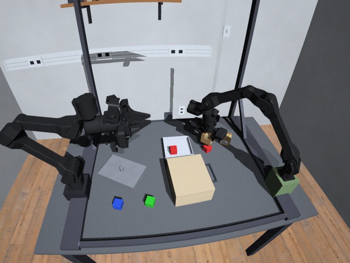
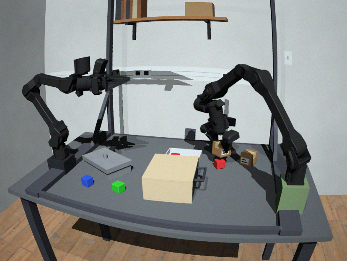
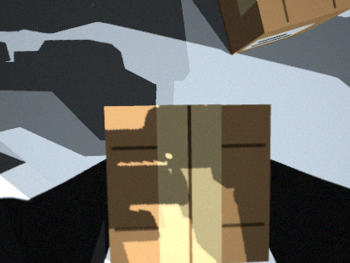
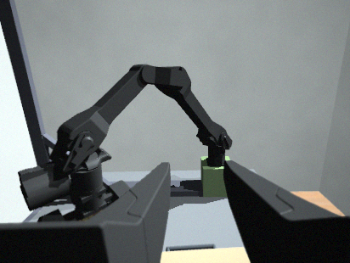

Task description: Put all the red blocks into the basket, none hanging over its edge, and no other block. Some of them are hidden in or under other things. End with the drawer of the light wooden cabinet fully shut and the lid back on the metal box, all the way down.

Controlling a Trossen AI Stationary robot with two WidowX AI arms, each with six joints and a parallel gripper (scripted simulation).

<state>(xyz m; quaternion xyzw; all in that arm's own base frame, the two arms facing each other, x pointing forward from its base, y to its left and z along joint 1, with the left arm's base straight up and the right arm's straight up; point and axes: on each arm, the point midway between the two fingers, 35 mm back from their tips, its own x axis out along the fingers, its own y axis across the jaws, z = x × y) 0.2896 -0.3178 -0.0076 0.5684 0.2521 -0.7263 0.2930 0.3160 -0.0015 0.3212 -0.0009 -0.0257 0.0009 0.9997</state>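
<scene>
My left gripper (image 1: pixel 208 138) (image 2: pixel 221 149) is shut on a small cardboard box (image 3: pixel 136 187), which it holds raised off the table. A red block (image 1: pixel 206 148) (image 2: pixel 219 163) lies on the table just in front of and below it. Another red block (image 1: pixel 173 149) (image 2: pixel 175 154) lies inside the white basket (image 1: pixel 184 142) (image 2: pixel 191 152). My right gripper (image 1: pixel 149 119) (image 2: pixel 128 79) (image 4: pixel 196 169) is partly open, empty and high up. The light wooden cabinet (image 1: pixel 189 175) (image 2: pixel 171 168) has its handle on the far side from the metal box; its drawer looks shut. The grey lid (image 1: pixel 132 172) (image 2: pixel 112 163) rests over the metal box, seemingly tilted.
A second cardboard box (image 1: pixel 225 139) (image 2: pixel 248 157) (image 3: pixel 293 14) stands beside the held one. A blue block (image 1: pixel 118 204) (image 2: pixel 87 181) and a green block (image 1: pixel 149 201) (image 2: pixel 118 186) lie near the front. A green pedestal (image 1: pixel 288 189) (image 2: pixel 293 196) (image 4: pixel 214 182) bears the left arm.
</scene>
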